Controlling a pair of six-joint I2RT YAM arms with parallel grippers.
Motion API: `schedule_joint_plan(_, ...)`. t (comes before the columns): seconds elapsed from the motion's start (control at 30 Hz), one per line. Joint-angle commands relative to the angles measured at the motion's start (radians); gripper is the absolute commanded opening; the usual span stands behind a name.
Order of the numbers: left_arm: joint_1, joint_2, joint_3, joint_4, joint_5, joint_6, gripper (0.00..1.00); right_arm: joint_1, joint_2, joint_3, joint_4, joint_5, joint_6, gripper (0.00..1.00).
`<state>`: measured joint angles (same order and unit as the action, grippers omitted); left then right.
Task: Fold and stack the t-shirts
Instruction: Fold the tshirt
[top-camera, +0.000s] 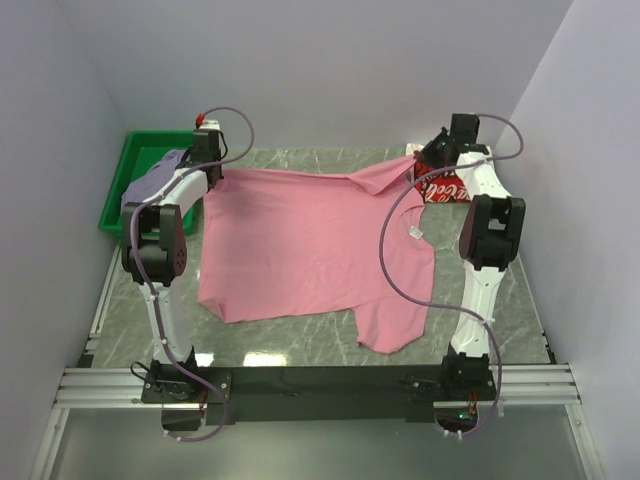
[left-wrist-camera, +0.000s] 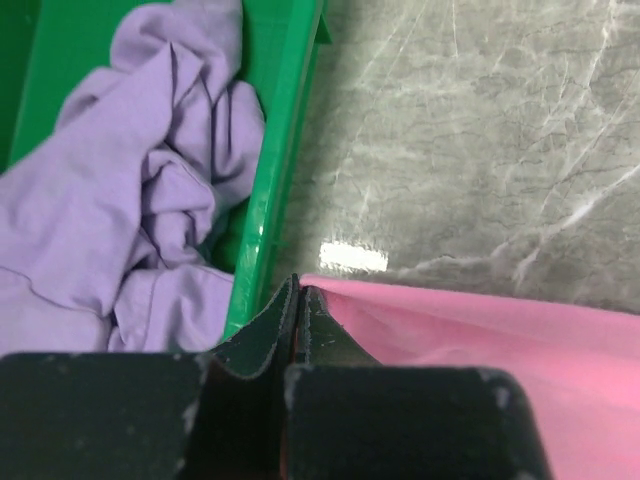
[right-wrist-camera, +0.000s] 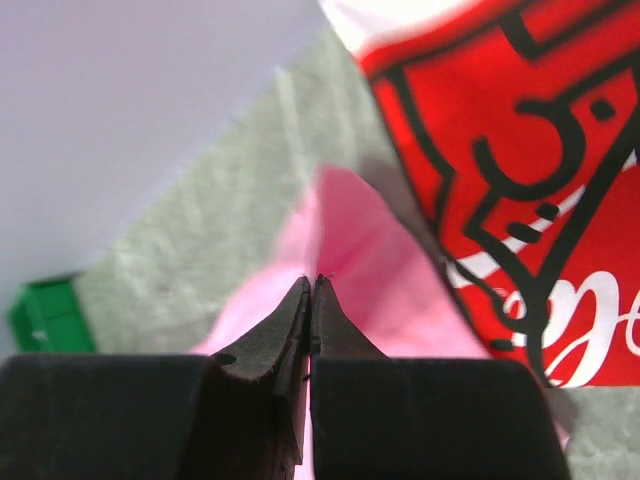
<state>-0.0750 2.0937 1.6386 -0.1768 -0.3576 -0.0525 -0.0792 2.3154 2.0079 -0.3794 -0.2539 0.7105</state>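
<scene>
The pink t-shirt (top-camera: 300, 245) lies spread across the middle of the grey marbled surface (top-camera: 300, 345), mostly flat, with one sleeve trailing toward the near right. Its far edge is caught at both ends.

The left jaws are clenched on the shirt's far-left corner. In the left wrist view the two dark fingertips (left-wrist-camera: 290, 310) press together, and the pink cloth (left-wrist-camera: 480, 350) runs out from between them to the right, over the bare surface (left-wrist-camera: 480, 130).

The right jaws are clamped on the far-right part of the same shirt. The cloth there is pulled up into a small peak (right-wrist-camera: 345, 230) that rises just above the closed tips, with no gap between them.

The white t-shirt with the red Coca-Cola print (top-camera: 450, 188) sits at the far right of the surface, just beside that raised pink peak (the right arm hides part of it from above). Its red panel (right-wrist-camera: 500, 130) fills the right side of the right wrist view.

The lavender-grey t-shirt (left-wrist-camera: 130, 200) is crumpled in a green bin (top-camera: 125, 205) at the far left, just beside the left jaws, and the bin's wall (left-wrist-camera: 280, 150) stands between it and the pink cloth.
</scene>
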Motion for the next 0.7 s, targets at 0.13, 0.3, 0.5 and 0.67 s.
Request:
schedule_joint_plan(0.13, 0.015, 0.006, 0.046, 0.079, -0.020, 0.092, 0.01, -0.037, -0.134, -0.021, 0.094, -0.054, 0.081, 0.00)
schedule_joint_plan(0.3, 0.017, -0.038, -0.003, 0.086, -0.032, 0.095, 0.01, -0.037, -0.189, -0.064, 0.082, -0.062, 0.089, 0.00)
schedule_joint_plan(0.5, 0.018, -0.069, -0.028, 0.057, -0.035, 0.103, 0.01, -0.039, -0.301, -0.188, 0.083, -0.019, 0.072, 0.00)
schedule_joint_plan(0.67, 0.017, -0.103, -0.057, 0.028, -0.004, 0.086, 0.01, -0.036, -0.382, -0.291, 0.070, 0.004, 0.053, 0.00)
